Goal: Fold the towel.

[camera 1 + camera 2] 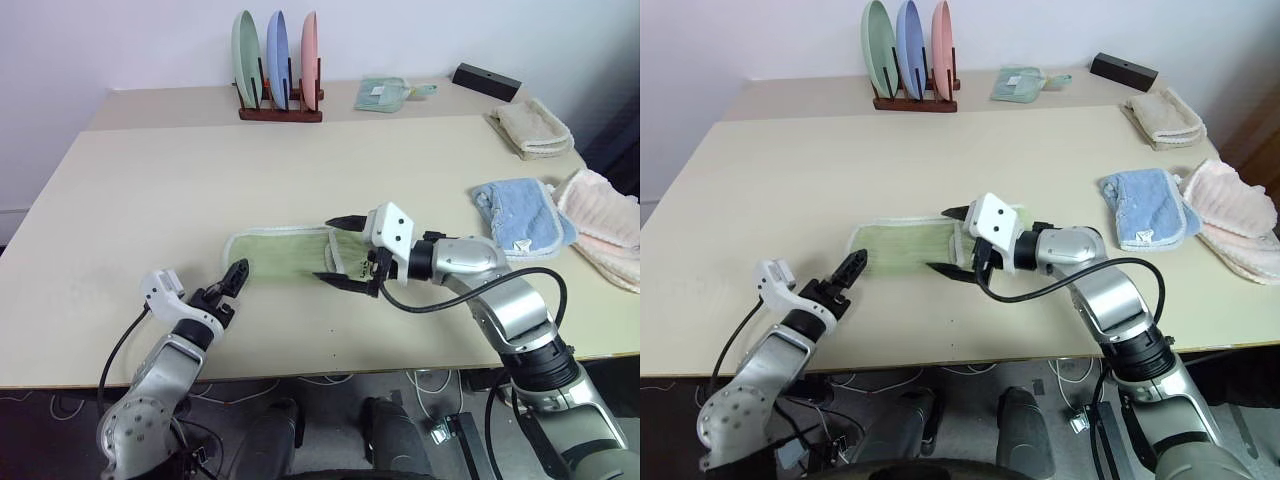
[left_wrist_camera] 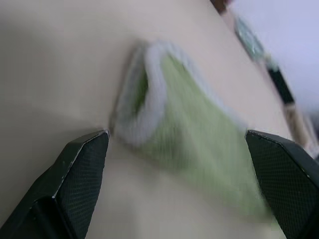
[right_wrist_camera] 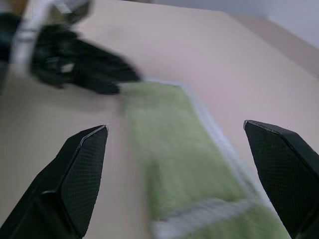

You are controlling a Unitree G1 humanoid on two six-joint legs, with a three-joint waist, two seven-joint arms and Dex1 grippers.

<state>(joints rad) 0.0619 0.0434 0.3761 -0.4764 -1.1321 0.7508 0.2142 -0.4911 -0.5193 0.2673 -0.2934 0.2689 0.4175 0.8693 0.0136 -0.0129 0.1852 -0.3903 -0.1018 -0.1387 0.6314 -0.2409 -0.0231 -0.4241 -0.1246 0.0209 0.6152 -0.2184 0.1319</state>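
long green terry towel (image 1: 285,252), whitish-edged, lies folded flat.

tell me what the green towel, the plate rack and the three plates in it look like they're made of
The towel: soft looped cloth, probably terry, matte nap with whitish stitched edging.
The plate rack: looks like dark reddish-brown wood, with thin upright pegs and a slight sheen.
The three plates: smooth, matte pastel green, blue and pink; could be plastic or glazed ceramic, the look leaves it open.

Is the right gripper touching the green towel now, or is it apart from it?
Apart. In the right wrist view the right gripper has both fingers spread wide, and the green towel lies on the table beyond them, with nothing pinched.
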